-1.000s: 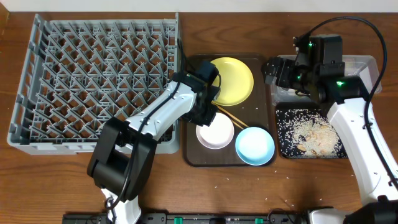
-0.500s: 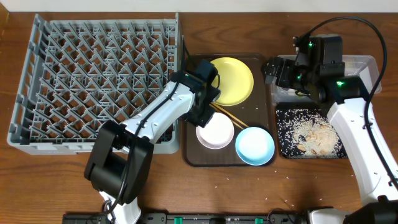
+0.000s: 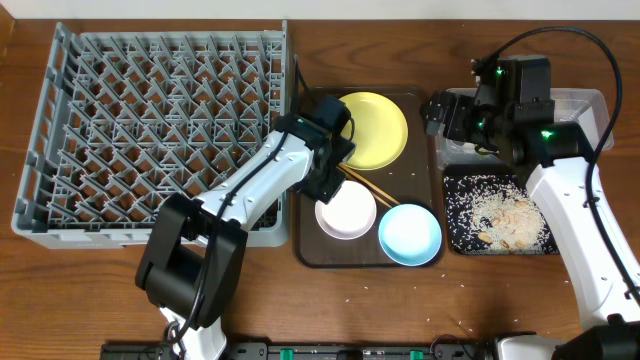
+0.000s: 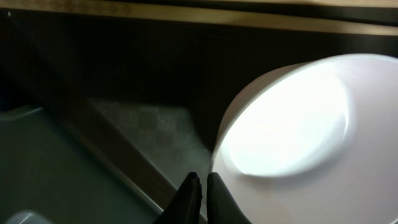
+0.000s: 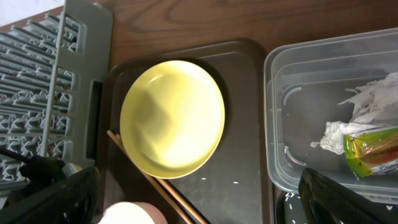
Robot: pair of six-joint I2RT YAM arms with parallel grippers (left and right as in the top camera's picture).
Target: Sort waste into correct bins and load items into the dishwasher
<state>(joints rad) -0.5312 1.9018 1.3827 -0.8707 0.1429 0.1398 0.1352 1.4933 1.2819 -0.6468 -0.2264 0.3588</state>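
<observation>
Overhead: the left gripper (image 3: 335, 172) sits low over the brown tray (image 3: 308, 252), at the far-left end of the chopsticks (image 3: 372, 187) and just beside the white bowl (image 3: 346, 214). The dish rack (image 3: 150, 130) lies to the left on the counter.

Left wrist: its jaws are pressed together with nothing visible between them, tips just beside the bowl's rim. Whether they pinch the rim I cannot tell.

Right wrist: the right gripper (image 5: 205, 199) hangs spread wide and empty, looking down on the yellow plate (image 5: 173, 117) and clear tub (image 5: 280, 93).

The white bowl looks like the target. Grip the bowl by its rim, lift it level, then swing left.
</observation>
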